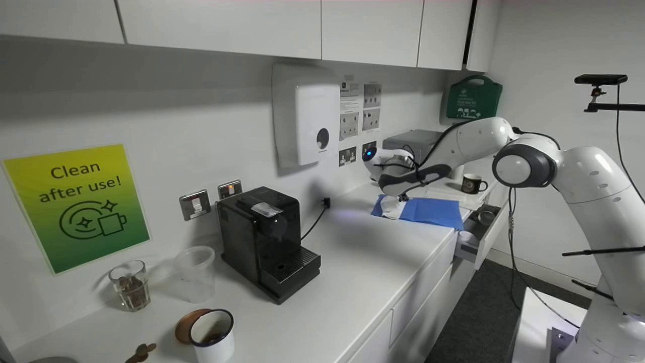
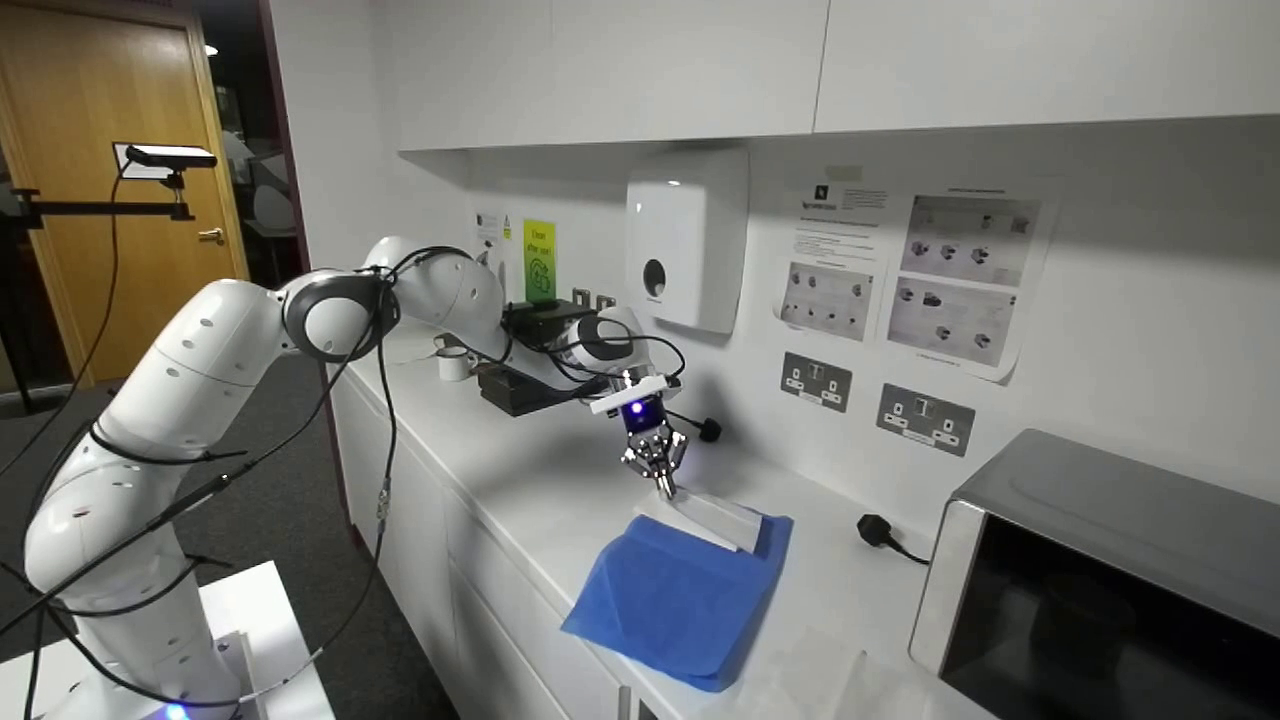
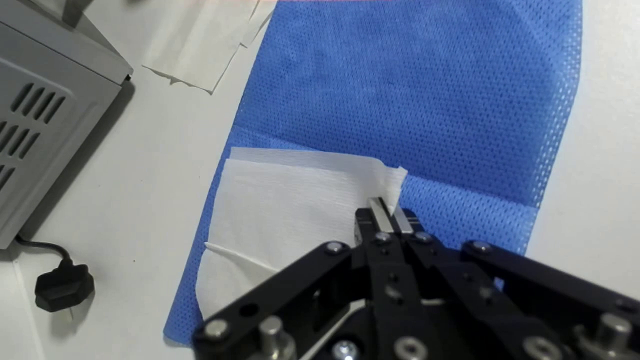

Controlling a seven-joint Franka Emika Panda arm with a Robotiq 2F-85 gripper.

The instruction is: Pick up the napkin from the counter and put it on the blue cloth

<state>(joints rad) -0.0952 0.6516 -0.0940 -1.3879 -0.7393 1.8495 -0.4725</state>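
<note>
A white folded napkin (image 3: 285, 205) lies over one end of the blue cloth (image 3: 425, 100), as the wrist view shows. My gripper (image 3: 387, 212) is shut on the napkin's edge, with a raised fold of paper pinched between the fingertips. The rest of the napkin spreads out to the left of the fingers and partly under the black linkage, which hides some of it. In both exterior views the gripper (image 2: 667, 490) points down at the napkin (image 2: 715, 518), low over the blue cloth (image 2: 680, 600). The cloth rests flat on the white counter (image 1: 352, 282).
A grey microwave (image 2: 1090, 570) stands on the counter beyond the cloth, near a black plug (image 3: 64, 287). Pale paper sheets (image 3: 205, 45) lie beside the cloth. A black coffee machine (image 1: 267, 242) is farther along. A drawer (image 1: 486, 237) stands pulled out below a dark mug (image 1: 471, 184).
</note>
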